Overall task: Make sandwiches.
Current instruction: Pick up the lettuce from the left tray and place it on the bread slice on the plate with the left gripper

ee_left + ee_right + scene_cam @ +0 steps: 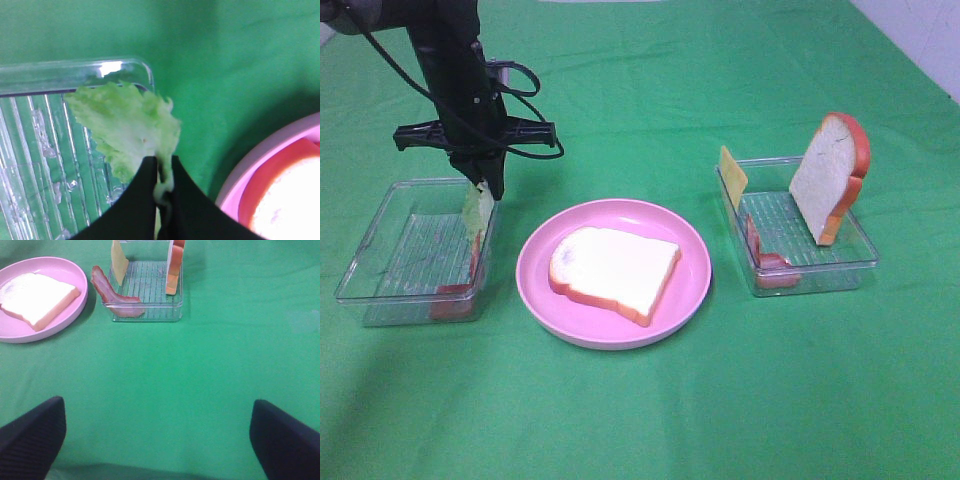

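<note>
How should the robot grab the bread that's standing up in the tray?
Probably by its rounded top crust, coming straight down from above. The standing bread slice sits on edge in the right tray with its top poking well over the rim, so both flat faces are free to pinch there, while the tray walls crowd its lower part.

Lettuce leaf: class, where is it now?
Exterior high view, left side: the lettuce leaf hangs pinched in the left fingers at the left tray's right edge, beside the pink plate.
</note>
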Tool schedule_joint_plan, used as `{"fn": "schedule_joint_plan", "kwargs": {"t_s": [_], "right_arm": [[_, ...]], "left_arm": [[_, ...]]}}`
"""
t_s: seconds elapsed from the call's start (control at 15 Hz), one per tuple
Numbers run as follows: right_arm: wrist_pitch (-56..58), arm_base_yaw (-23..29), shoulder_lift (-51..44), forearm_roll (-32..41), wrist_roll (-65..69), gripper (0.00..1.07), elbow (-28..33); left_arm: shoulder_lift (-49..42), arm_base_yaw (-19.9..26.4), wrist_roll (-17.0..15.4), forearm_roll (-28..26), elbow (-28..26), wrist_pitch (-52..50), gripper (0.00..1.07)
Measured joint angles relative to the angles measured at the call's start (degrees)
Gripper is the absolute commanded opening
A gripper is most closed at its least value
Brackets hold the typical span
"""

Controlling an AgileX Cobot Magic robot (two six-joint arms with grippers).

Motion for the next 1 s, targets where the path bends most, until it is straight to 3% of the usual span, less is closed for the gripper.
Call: {"fn": "schedule_joint_plan", "kwargs": {"t_s": [0.87,1.0], "right_arm": [[0.0,0.0,0.0,0.0,0.0,0.95,0.0],[0.0,0.0,0.0,0.0,0.0,0.95,0.0]], "left_arm": [[-14.38,0.0,0.0,-1.6,-0.57,0.17,0.0],[-14.67,-0.23,0.74,-4.53,-0.69,0.17,0.0]]}}
